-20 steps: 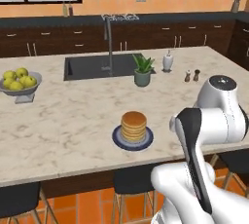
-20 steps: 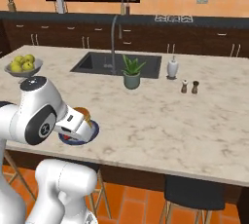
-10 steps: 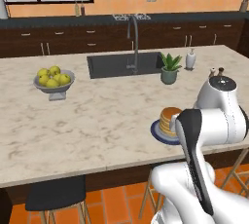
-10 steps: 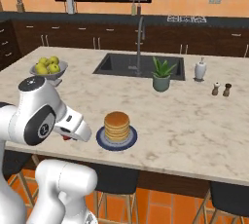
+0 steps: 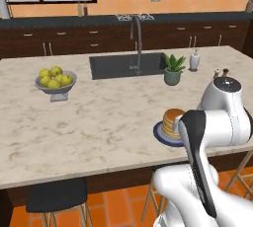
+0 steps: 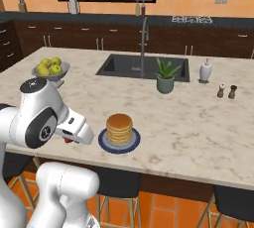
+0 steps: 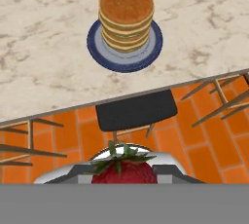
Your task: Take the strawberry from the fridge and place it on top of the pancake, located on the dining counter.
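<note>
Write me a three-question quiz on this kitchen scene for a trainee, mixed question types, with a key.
1. True or false: the strawberry already sits on the pancakes.
2. Which stands closest to the sink? A) plant pot B) fruit bowl C) salt and pepper shakers
3. Fill in: the pancakes rest on a blue ____ near the counter's front edge.

Key:
1. False; it is between the fingers, out over the floor short of the counter.
2. A
3. plate
</note>
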